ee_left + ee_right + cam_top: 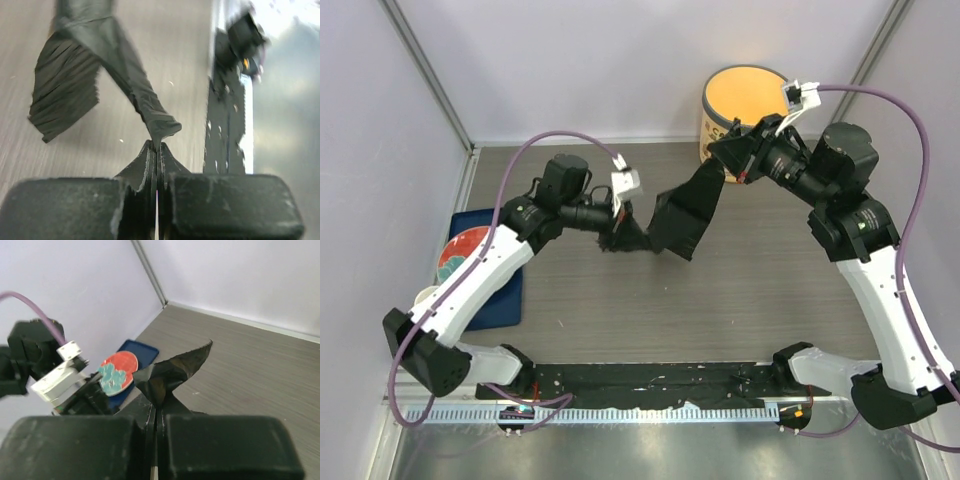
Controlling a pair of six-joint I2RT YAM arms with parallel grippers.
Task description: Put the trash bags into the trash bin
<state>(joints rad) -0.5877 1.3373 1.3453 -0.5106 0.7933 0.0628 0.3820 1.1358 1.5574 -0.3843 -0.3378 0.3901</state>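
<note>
A black trash bag hangs stretched above the table between both grippers. My left gripper is shut on its lower left end; in the left wrist view the film runs up from the pinched jaws. My right gripper is shut on the upper right end, beside the trash bin; in the right wrist view a crumpled point of the bag stands out of the closed fingers. The cream-yellow trash bin stands at the back right, its opening facing up, partly hidden by the right wrist.
A blue mat with a red and teal plate lies at the left. A small beige cup sits behind the left arm. A black strip runs along the near edge. Walls enclose the table.
</note>
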